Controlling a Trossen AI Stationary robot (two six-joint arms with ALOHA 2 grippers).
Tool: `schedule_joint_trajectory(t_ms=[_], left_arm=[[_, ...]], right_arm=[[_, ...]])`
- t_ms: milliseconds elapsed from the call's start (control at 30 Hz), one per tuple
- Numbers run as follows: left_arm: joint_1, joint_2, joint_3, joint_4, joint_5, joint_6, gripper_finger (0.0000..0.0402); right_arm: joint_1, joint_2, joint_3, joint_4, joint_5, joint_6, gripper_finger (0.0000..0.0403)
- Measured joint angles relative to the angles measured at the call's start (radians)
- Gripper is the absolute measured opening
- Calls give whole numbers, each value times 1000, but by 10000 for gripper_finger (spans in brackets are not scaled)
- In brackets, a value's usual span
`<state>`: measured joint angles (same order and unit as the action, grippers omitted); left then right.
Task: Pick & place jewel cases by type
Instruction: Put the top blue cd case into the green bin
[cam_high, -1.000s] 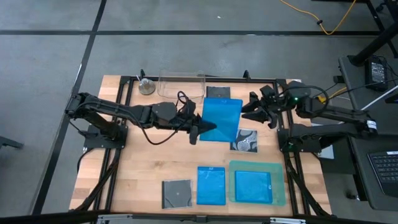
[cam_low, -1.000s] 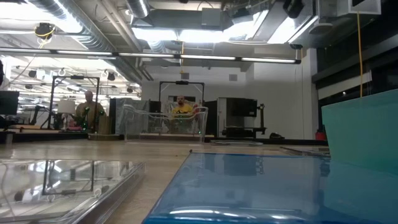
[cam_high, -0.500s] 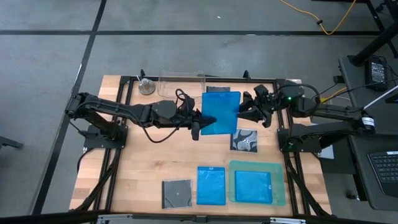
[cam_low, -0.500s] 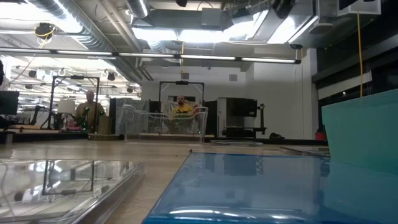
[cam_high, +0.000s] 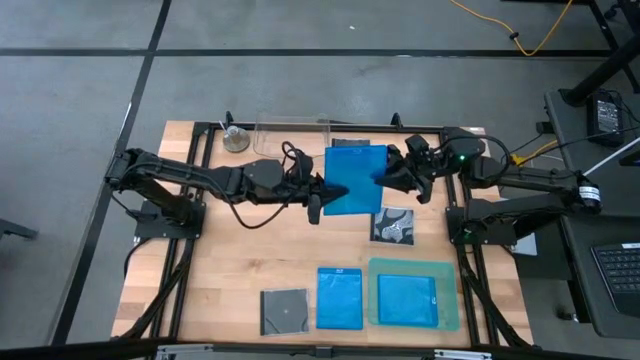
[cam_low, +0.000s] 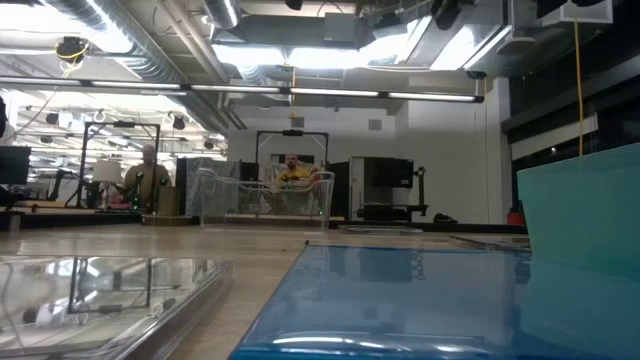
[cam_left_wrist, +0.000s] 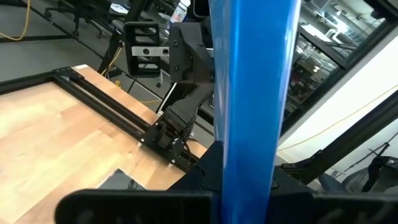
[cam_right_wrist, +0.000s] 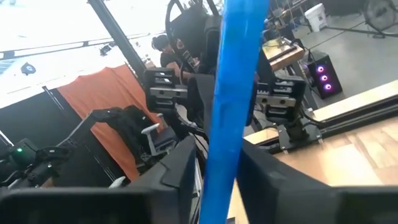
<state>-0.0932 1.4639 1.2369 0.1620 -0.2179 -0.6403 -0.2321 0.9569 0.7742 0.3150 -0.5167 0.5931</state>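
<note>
- A blue jewel case (cam_high: 356, 180) is held raised over the back middle of the table (cam_high: 230, 270), clear of the boards, between both arms.
- The left gripper (cam_high: 322, 192) is clamped shut on the case's left edge; in the left wrist view the case (cam_left_wrist: 252, 93) is seen edge-on between the fingers.
- The right gripper (cam_high: 392, 176) is at the case's right edge, with the edge (cam_right_wrist: 233, 93) between its fingers; whether they press it cannot be told.
- Just behind the held case lie a dark case (cam_high: 350, 147) and the clear tub (cam_high: 291, 136); a patterned case (cam_high: 396, 226) lies near, in front right.
- Open board is left at front left and mid-left.
- Along the front edge lie a grey case (cam_high: 285, 311), a blue case (cam_high: 340, 298) and a green tray (cam_high: 414, 270) holding another blue case (cam_high: 406, 299).
- Compared with a second ago, the held case is flatter and squarer to the table, the right gripper has come up to its edge, and its fingers have narrowed.
</note>
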Motion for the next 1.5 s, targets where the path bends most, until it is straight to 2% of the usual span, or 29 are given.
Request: schedule_joint_trajectory(t_ms=[167,433,567,867,1000,1133,1333,1500], left_arm=[[3,0,0,4,5,16,13],[5,0,0,49,67,78,21],[5,-5,0,62,103,79,55],[4,-89,-1,23,139,68,152],[3,-150,0,-77,130,67,172],[3,-211,2,-157,104,68,175],[-17,-268,2,-234,36,79,169],[-42,-277,2,-252,-9,106,169]], right_arm=[[-1,0,0,-2,7,-23,42],[0,-3,0,11,0,-29,44],[0,-2,1,10,6,-28,54],[0,-2,1,8,7,-28,43],[0,-1,1,-5,0,-8,48],[0,-4,-1,-37,-57,28,44],[2,-29,0,-218,-175,91,45],[29,-45,83,-606,-225,16,45]])
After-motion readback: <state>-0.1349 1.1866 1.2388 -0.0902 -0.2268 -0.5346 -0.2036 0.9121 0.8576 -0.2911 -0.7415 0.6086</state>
